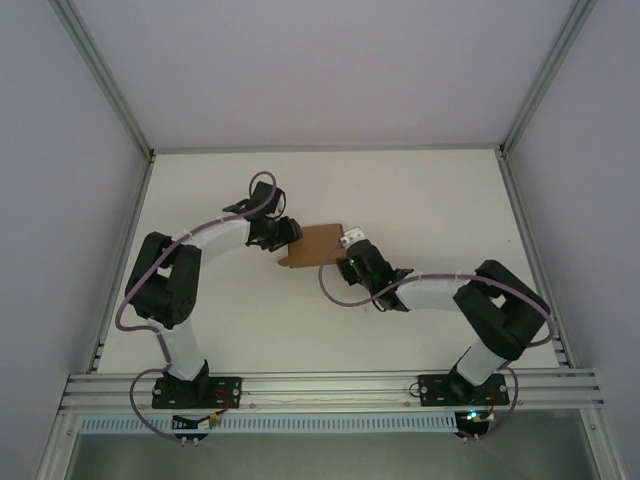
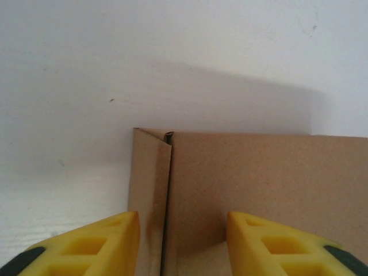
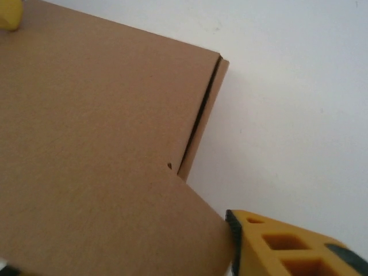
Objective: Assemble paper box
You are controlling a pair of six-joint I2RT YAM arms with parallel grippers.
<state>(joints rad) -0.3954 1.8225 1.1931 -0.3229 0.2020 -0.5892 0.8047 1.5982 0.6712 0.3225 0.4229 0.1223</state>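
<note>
Reaching inward from the near rail, both arms meet at the middle of the white table (image 1: 420, 190).

Left gripper (image 1: 284, 232): jaws partly open and closing. In its wrist view the two yellow fingers (image 2: 109, 238) stand either side of a folded seam of the paper box (image 1: 315, 243), with brown panel showing between them; whether they touch it cannot be told.

Right gripper (image 1: 352, 250): set at the opposite, right-hand end of the box. In its wrist view one yellow finger (image 3: 287, 247) shows at the lower right, just beside a curved cardboard edge; its partner is hidden behind the sheet, so grasp or release cannot be told.

Paper box: plain brown, lying between the two grippers. Its lower portions are cut off in both wrist views, and its overall form is hard to make out from above.

Beyond the box: bare table up to the back wall.
</note>
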